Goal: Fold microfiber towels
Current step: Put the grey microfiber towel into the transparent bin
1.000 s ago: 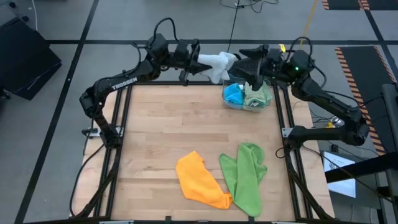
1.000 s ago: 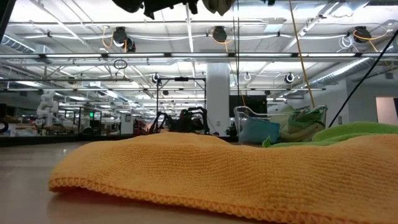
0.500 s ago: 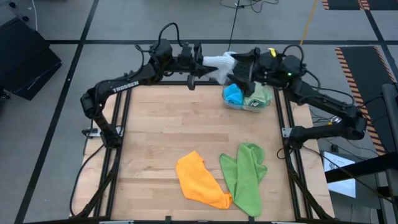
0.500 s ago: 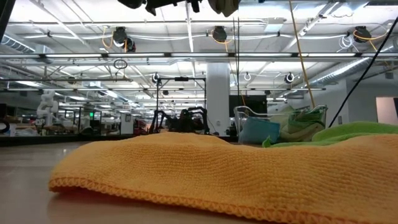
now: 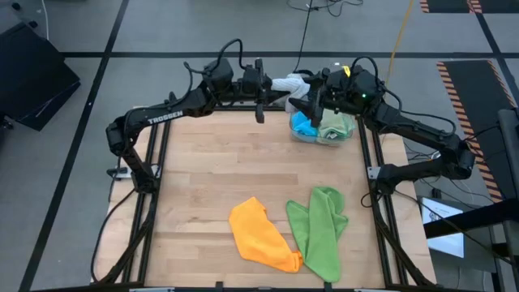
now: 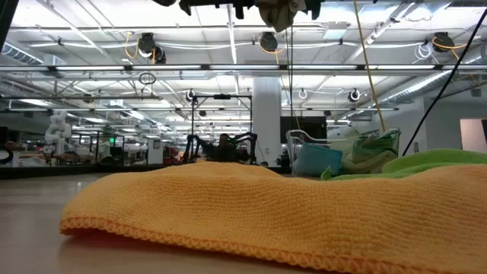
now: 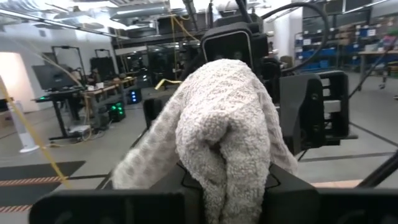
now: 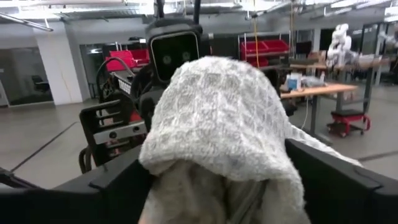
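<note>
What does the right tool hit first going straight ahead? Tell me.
The grey towel bunched just ahead of the right tool; right behind it, likely the left tool gripping its other end.

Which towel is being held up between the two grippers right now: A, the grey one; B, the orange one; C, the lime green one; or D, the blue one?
A: the grey towel hangs between the left gripper and the right gripper at the table's far edge, while the orange towel and lime green towel lie flat on the table and the blue towel sits in the clear bin.
</note>
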Controlling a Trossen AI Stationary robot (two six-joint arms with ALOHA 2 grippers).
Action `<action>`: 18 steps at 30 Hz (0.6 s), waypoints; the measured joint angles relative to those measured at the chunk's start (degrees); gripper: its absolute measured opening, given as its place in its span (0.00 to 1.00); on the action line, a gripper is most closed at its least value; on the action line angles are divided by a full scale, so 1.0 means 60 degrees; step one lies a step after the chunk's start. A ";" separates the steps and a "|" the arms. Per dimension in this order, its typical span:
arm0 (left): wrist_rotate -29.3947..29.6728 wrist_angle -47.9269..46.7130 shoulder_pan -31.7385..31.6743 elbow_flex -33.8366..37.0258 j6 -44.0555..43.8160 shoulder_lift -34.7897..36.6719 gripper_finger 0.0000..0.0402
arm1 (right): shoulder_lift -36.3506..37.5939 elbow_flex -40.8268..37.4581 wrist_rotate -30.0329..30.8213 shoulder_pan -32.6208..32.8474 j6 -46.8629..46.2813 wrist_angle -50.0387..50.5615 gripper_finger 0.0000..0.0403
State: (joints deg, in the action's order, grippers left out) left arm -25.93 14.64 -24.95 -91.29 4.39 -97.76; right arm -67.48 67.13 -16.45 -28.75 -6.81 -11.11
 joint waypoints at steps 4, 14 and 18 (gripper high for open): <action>0.0161 0.0006 -0.0002 0.0000 0.0036 0.0000 0.13 | 0.0000 0.0000 0.0104 -0.0006 -0.0199 0.0125 0.69; 0.0410 0.0006 -0.0018 0.0000 0.0054 -0.0004 0.19 | 0.0000 0.0000 0.0739 -0.0011 -0.0226 0.0228 0.32; 0.0589 0.0002 -0.0110 0.0000 -0.0083 -0.0004 0.20 | -0.0001 0.0000 0.0776 -0.0018 -0.0224 0.0256 0.18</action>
State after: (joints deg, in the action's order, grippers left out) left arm -22.39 14.66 -25.61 -91.29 3.89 -97.78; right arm -67.49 67.13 -11.79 -28.86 -8.15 -9.58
